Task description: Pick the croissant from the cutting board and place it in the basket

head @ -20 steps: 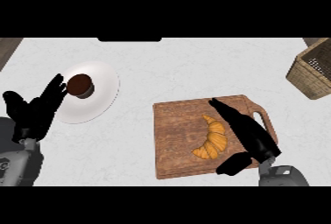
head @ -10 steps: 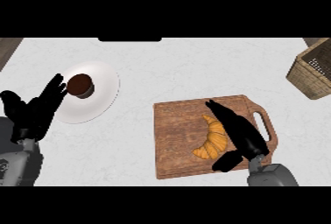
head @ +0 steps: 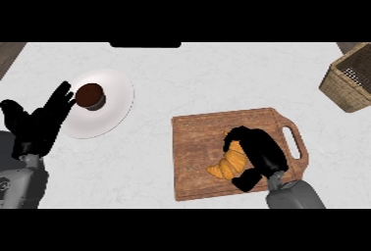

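Note:
A golden croissant (head: 227,163) lies on the wooden cutting board (head: 210,132) at the lower right of the counter. My right hand (head: 258,153) rests over the croissant's right side, fingers curled round its upper end and thumb below it. The hand hides part of the pastry. A wicker basket (head: 354,78) stands at the right edge, partly cut off by the view. My left hand (head: 39,122) stays open and still at the left edge, fingers up, beside the plate.
A white plate (head: 112,110) with a dark brown round pastry (head: 91,94) sits at the left. The cutting board's handle (head: 296,142) points toward the basket side. White counter lies between the board and the basket.
My right hand's fingers have curled from straight to closed round the croissant's upper end. The forearm has shifted slightly left. The left hand has not moved.

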Robot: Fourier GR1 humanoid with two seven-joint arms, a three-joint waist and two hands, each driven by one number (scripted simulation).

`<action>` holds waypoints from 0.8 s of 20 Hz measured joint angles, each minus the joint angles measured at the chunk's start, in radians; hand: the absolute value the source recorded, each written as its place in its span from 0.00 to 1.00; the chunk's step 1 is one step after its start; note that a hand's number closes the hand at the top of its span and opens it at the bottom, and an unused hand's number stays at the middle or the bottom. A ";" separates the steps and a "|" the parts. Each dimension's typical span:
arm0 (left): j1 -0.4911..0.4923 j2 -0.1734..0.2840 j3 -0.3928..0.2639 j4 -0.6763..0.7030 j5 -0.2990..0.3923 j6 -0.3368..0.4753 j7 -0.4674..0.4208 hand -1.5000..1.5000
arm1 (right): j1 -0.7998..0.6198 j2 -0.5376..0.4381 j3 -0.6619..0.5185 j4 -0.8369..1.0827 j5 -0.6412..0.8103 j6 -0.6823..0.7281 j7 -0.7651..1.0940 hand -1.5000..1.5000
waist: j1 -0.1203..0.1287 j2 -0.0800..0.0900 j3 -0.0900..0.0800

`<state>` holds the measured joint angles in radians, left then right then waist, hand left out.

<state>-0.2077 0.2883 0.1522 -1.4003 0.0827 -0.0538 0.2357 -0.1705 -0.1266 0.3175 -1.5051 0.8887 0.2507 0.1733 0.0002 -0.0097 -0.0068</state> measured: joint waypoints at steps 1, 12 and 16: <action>0.006 -0.006 0.000 0.000 -0.006 0.003 -0.011 0.50 | 0.000 0.003 0.001 -0.004 0.004 0.005 -0.001 1.00 | 0.000 0.000 0.000; -0.037 -0.024 -0.031 0.014 -0.012 -0.014 -0.012 0.50 | -0.465 0.116 -0.223 0.246 0.013 -0.137 0.663 1.00 | 0.063 0.024 0.004; -0.057 -0.028 -0.039 0.013 -0.017 -0.011 0.003 0.50 | -0.654 0.122 -0.254 0.423 -0.013 -0.251 0.776 1.00 | 0.075 0.027 0.006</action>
<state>-0.2642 0.2607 0.1134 -1.3876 0.0653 -0.0652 0.2391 -0.8249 -0.0046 0.0637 -1.0818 0.8755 -0.0005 0.9494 0.0754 0.0172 -0.0010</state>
